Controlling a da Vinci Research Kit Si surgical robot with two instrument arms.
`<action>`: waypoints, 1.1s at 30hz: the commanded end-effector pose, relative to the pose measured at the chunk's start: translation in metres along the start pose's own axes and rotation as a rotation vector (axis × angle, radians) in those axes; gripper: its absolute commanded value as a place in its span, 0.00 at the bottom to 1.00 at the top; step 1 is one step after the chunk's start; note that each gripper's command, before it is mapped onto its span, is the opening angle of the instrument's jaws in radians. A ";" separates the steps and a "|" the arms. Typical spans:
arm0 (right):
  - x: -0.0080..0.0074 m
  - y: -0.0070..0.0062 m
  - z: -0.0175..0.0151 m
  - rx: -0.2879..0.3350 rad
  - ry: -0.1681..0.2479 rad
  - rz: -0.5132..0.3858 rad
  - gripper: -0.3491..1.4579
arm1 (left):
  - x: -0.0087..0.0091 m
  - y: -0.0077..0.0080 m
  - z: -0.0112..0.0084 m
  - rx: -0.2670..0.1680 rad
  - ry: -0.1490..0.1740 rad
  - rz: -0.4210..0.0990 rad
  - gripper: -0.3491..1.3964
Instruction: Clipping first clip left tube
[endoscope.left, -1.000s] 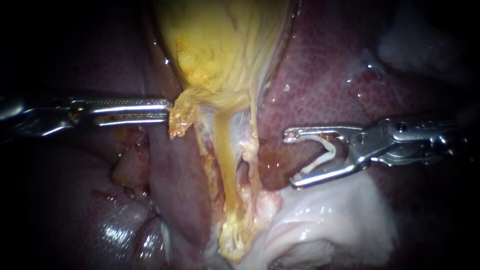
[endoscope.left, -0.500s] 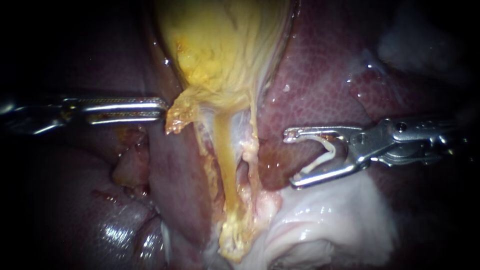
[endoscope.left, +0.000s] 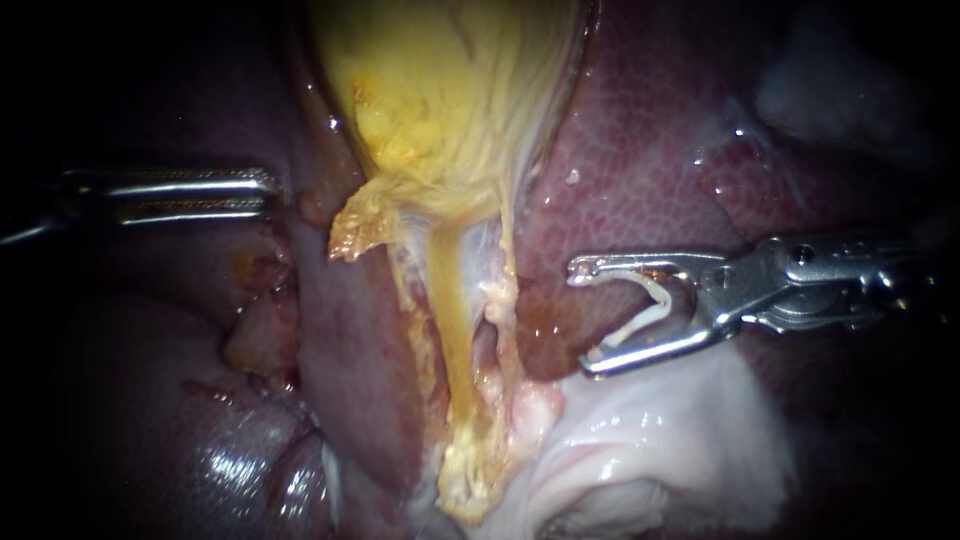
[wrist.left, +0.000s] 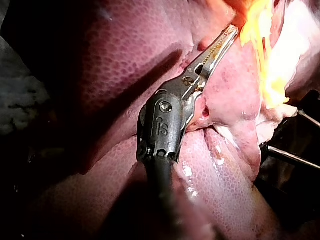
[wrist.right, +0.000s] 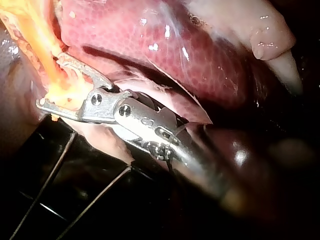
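**Endoscope.** My left instrument (endoscope.left: 270, 195) lies off to the left, its jaws pressed together on nothing. It is clear of the frayed yellow flap (endoscope.left: 350, 230) at the foot of the gallbladder (endoscope.left: 450, 90). The left tube (endoscope.left: 450, 330) is yellow and runs from there toward the near side. A paler tube (endoscope.left: 503, 300) lies just beside it on the right. My right instrument (endoscope.left: 585, 318) hovers over the liver (endoscope.left: 640, 150), to the right of both tubes and apart from them. Its jaws stand wide but cradle an open white clip (endoscope.left: 650, 308) that touches both.

Risks: nothing is holding the flap, so I judge the tubes slack and crowded together. Coming in from the right, the jaws meet the paler tube first, so the clip could take the wrong tube, or both. A jaw tip could also dig into the liver.

**Left wrist.** My left instrument (wrist.left: 227, 37) has its jaws together and empty, with the tip just short of the yellow tissue ahead. If it stays idle, there is no tension on the tubes.

**Right wrist.** My right instrument (wrist.right: 52, 82) has yellow tissue at the mouth of its jaws. I cannot tell whether they touch it. If the jaws brush tissue on the way in, the clip might be knocked askew.
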 end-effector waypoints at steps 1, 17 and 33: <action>0.0000 0.0000 0.0000 0.000 0.000 0.000 0.52 | 0.0000 0.0000 0.0000 -0.003 -0.003 0.001 0.11; 0.0000 0.0000 0.0000 0.000 0.000 0.000 0.52 | 0.0014 -0.0011 0.0040 -0.002 -0.025 0.010 0.42; 0.0000 0.0000 0.0001 0.000 0.000 0.006 0.52 | 0.0028 -0.0015 0.0090 -0.014 -0.031 -0.015 0.40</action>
